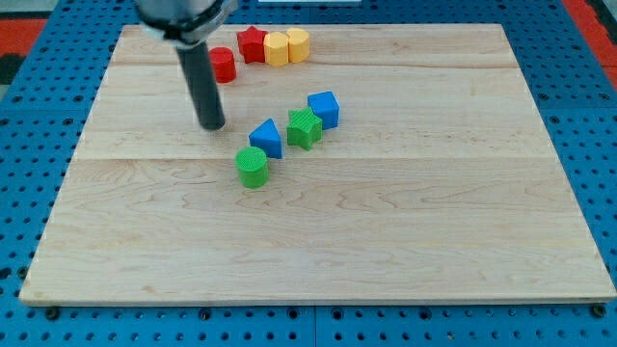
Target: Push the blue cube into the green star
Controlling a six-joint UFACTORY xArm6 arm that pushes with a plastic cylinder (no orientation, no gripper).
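The blue cube (324, 109) sits just right of the board's middle, toward the view's top. The green star (304, 128) lies at its lower left, touching it or nearly so. A blue triangular block (266, 139) lies left of the star, close to it. A green cylinder (253, 167) stands below and left of that. My tip (212, 126) rests on the board, to the left of the blue triangular block and well left of the blue cube, touching no block.
Near the view's top edge, a red cylinder (223, 65), a red star (253, 44), and two yellow blocks (277, 48) (298, 43) lie in a row. The wooden board (386, 241) rests on a blue perforated table.
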